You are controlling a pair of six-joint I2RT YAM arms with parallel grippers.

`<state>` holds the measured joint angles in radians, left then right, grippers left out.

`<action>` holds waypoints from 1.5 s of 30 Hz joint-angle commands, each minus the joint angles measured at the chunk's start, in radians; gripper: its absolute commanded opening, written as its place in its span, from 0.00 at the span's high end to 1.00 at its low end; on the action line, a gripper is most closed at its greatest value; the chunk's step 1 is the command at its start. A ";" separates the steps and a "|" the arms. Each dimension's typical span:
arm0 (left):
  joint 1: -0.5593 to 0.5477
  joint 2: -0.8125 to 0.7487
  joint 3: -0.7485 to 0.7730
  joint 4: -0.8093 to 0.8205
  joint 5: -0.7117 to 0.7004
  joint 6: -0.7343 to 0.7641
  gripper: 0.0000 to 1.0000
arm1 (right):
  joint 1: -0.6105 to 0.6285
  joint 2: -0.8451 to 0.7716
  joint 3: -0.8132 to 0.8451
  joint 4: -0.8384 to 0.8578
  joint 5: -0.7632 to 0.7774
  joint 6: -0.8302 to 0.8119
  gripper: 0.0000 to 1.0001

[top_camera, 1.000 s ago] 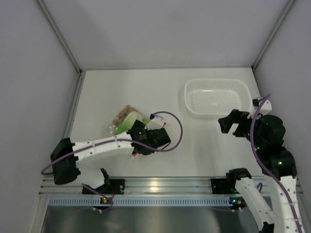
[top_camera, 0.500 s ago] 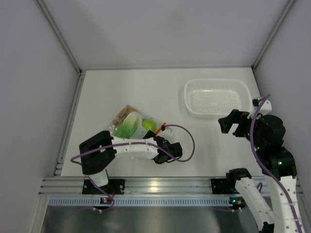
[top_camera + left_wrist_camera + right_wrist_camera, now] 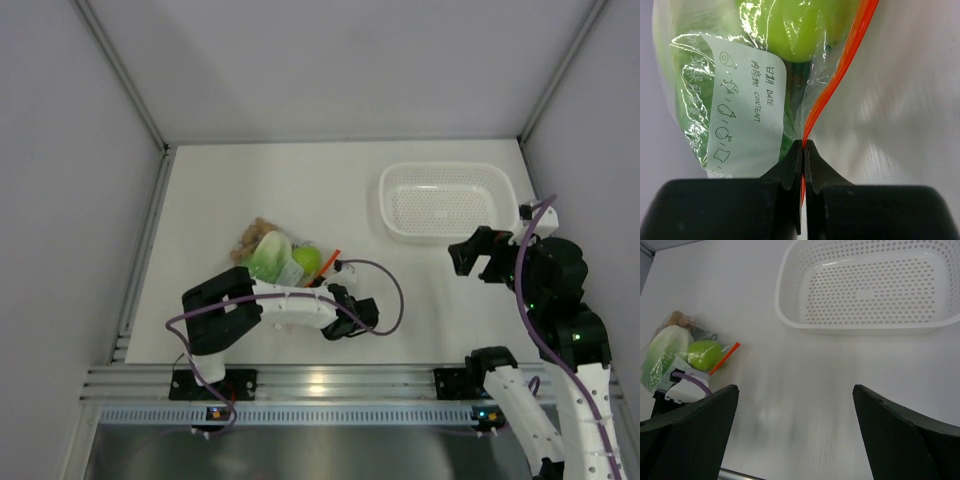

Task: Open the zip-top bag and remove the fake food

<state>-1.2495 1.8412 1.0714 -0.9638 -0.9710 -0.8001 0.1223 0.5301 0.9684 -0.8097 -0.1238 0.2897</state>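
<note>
The zip-top bag (image 3: pixel 266 268) lies on the white table, left of centre, with its orange-red zip strip (image 3: pixel 331 261) along the right edge. Through the clear plastic I see the fake food: a lime-green fruit (image 3: pixel 307 261), leafy lettuce (image 3: pixel 267 252) and a brown ball cluster (image 3: pixel 255 231). My left gripper (image 3: pixel 330 291) reaches in from the near side. In the left wrist view this gripper (image 3: pixel 804 145) is shut on the zip strip (image 3: pixel 836 79), beside the bag's printed label (image 3: pixel 747 107). My right gripper (image 3: pixel 478 256) hangs open above the table at the right; its wrist view (image 3: pixel 795 405) shows nothing between the fingers.
A white perforated basket (image 3: pixel 384 196) stands at the back right, and its rim (image 3: pixel 855 328) fills the top of the right wrist view. White walls enclose the table on three sides. An aluminium rail (image 3: pixel 320 382) runs along the near edge.
My left arm has come down at the near right side of the bag, and its gripper has gone from open to shut on the zip strip. The right arm has not moved.
</note>
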 commanded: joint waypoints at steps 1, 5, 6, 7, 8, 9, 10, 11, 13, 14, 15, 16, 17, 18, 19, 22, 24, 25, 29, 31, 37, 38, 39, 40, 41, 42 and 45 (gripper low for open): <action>0.004 -0.065 0.056 0.008 -0.044 -0.024 1.00 | 0.005 -0.012 -0.005 0.033 -0.011 -0.006 0.01; 0.009 -0.166 0.111 0.010 -0.014 -0.007 1.00 | 0.005 -0.010 -0.007 0.035 -0.016 -0.003 0.01; 0.013 -0.187 0.140 0.008 0.006 -0.005 1.00 | 0.005 -0.009 -0.010 0.038 -0.023 0.000 0.00; 0.018 -0.207 0.154 0.011 0.014 -0.007 1.00 | 0.004 -0.007 -0.011 0.040 -0.028 0.003 0.01; 0.021 -0.247 0.172 0.010 0.021 -0.005 1.00 | 0.005 -0.008 -0.013 0.044 -0.034 0.005 0.01; 0.028 -0.266 0.203 0.011 0.028 -0.008 1.00 | 0.005 -0.009 -0.020 0.053 -0.040 0.008 0.01; 0.033 -0.287 0.220 0.011 0.037 -0.013 1.00 | 0.005 -0.010 -0.023 0.060 -0.056 0.017 0.00; 0.038 -0.319 0.235 0.010 0.038 -0.016 1.00 | 0.005 -0.012 -0.026 0.063 -0.062 0.022 0.01; 0.054 -0.353 0.275 0.011 0.043 -0.027 1.00 | 0.005 -0.010 -0.037 0.081 -0.097 0.032 0.01; 0.061 -0.367 0.286 0.010 0.046 -0.042 1.00 | 0.004 -0.010 -0.042 0.090 -0.112 0.037 0.01; 0.076 -0.402 0.298 0.011 0.052 -0.051 1.00 | 0.004 -0.012 -0.056 0.099 -0.135 0.037 0.00; 0.085 -0.419 0.318 0.013 0.063 -0.072 1.00 | 0.005 -0.012 -0.065 0.125 -0.202 0.031 0.00; 0.110 -0.436 0.332 0.014 0.080 -0.086 1.00 | 0.005 -0.013 -0.074 0.148 -0.250 0.026 0.01; 0.120 -0.469 0.341 0.014 0.087 -0.100 1.00 | 0.005 -0.015 -0.104 0.170 -0.348 0.028 0.00; 0.130 -0.487 0.351 0.016 0.081 -0.115 1.00 | 0.005 -0.021 -0.121 0.202 -0.394 0.034 0.01; 0.153 -0.546 0.374 0.016 0.064 -0.227 1.00 | 0.007 -0.022 -0.178 0.322 -0.557 0.066 0.01; 0.157 -0.576 0.372 0.019 0.057 -0.293 1.00 | 0.016 -0.015 -0.200 0.382 -0.620 0.083 0.00; 0.159 -0.598 0.371 0.017 0.054 -0.362 1.00 | 0.022 -0.007 -0.201 0.392 -0.629 0.077 0.00; 0.159 -0.652 0.335 0.034 0.080 -0.548 1.00 | 0.155 0.050 -0.154 0.353 -0.551 0.011 0.01; 0.157 -0.677 0.294 0.089 0.113 -0.624 1.00 | 0.236 0.071 -0.137 0.336 -0.438 -0.015 0.02; 0.159 -0.755 0.177 0.253 0.157 -0.766 1.00 | 0.534 0.154 -0.123 0.374 -0.160 -0.020 0.06; 0.159 -0.761 0.165 0.261 0.153 -0.796 1.00 | 0.587 0.157 -0.134 0.392 -0.137 -0.012 0.07; 0.159 -0.770 0.151 0.269 0.153 -0.827 1.00 | 0.608 0.160 -0.143 0.412 -0.098 0.002 0.07; 0.159 -0.777 0.118 0.276 0.152 -0.893 1.00 | 0.626 0.159 -0.154 0.475 -0.082 0.011 0.12; 0.157 -0.781 0.099 0.299 0.149 -0.925 1.00 | 0.660 0.156 -0.186 0.512 -0.073 0.020 0.13; 0.159 -0.792 0.079 0.312 0.149 -0.953 1.00 | 0.674 0.151 -0.206 0.562 -0.074 0.038 0.14; 0.159 -0.806 0.018 0.330 0.160 -1.079 1.00 | 0.724 0.127 -0.292 0.759 -0.054 0.051 0.22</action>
<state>-1.0927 1.0687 1.1194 -0.7528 -0.8051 -1.6970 0.7982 0.6796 0.7280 -0.2893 -0.2493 0.3183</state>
